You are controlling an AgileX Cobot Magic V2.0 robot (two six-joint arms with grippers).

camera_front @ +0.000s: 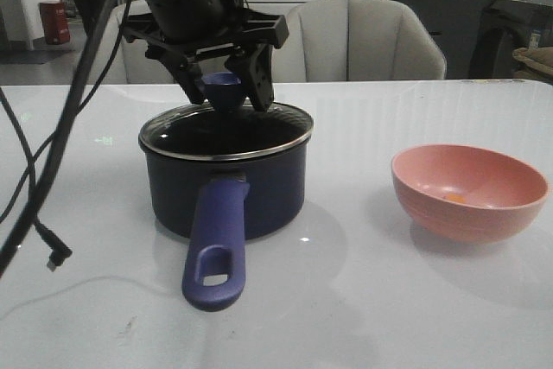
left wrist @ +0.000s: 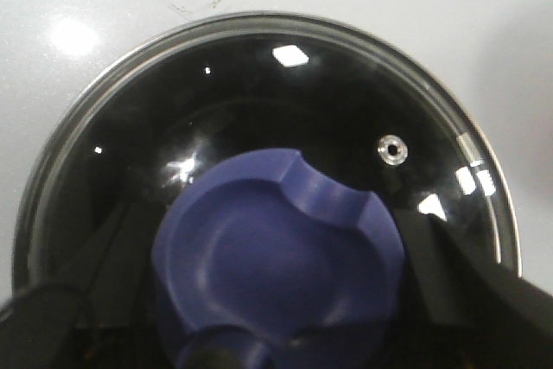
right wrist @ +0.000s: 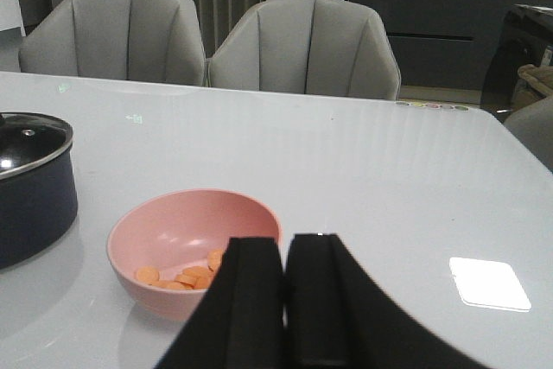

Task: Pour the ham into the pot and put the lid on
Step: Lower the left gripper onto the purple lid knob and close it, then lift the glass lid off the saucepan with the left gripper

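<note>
In the front view, the pot (camera_front: 226,181) stands on the white table (camera_front: 346,300) with its long handle (camera_front: 216,248) pointing toward the camera. The lid (camera_front: 226,131) sits on the pot's rim, and the left gripper (camera_front: 223,82) is directly above it, with its two black fingers (camera_front: 259,71) on either side of the blue knob (camera_front: 223,88); the jaws stand apart, and whether they press on the knob cannot be told. To the right, well apart from the pot, is the pink bowl (camera_front: 469,189) with a small orange piece of ham (camera_front: 455,199) visible inside. In the left wrist view, the glass lid (left wrist: 285,110) fills the picture, its steel rim over the dark pot, and the knob (left wrist: 276,257) lies between the dark fingers (left wrist: 449,257), which are close on both sides of it. In the right wrist view, the right gripper (right wrist: 285,300) is above the table near the bowl (right wrist: 192,244), its two fingers pressed together and holding nothing. The ham (right wrist: 181,278) lies as several orange slices in the bottom of the bowl, and the covered pot (right wrist: 30,183) is at the edge of the picture.
</note>
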